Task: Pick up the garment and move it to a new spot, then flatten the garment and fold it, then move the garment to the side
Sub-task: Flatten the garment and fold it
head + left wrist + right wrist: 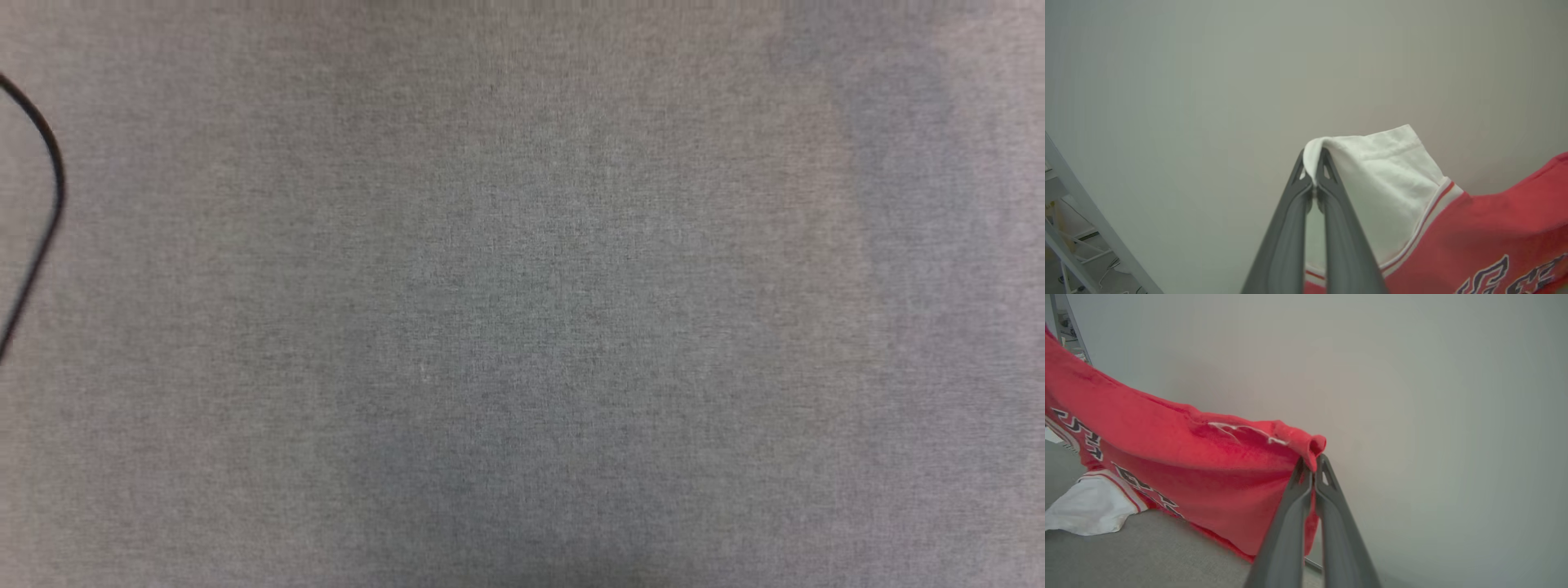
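Left gripper [1314, 164] is clamped tight on the folded edge of a white sleeve [1392, 171], with the cloth pinched at the very tips of its jaws. Right gripper [1312, 464] is closed the same way on a rolled red edge of the shirt [1200, 465] (a hem or a side corner, I cannot tell which).

So the shirt hangs between the two as one span. From the left gripper it runs off toward the robot's right, and from the right gripper toward its left. Its long axis lies along the line joining them. Neither arm is nearer, since each has one end.

The top edge sags a little between the grips, and the printed face is turned toward the wrist cameras. In the right wrist view the lower part trails down so that the other sleeve [1090, 510] rests on the grey table [1147, 555].

Both arms look raised, with the fingers reaching out toward a pale wall [1208, 81], well above the table. In the head view, a black cable [49, 163] curves along the left edge of the table.

Judging by this, the shirt is mid-carry. Laying it flat will call for lowering both ends together with the span taut.
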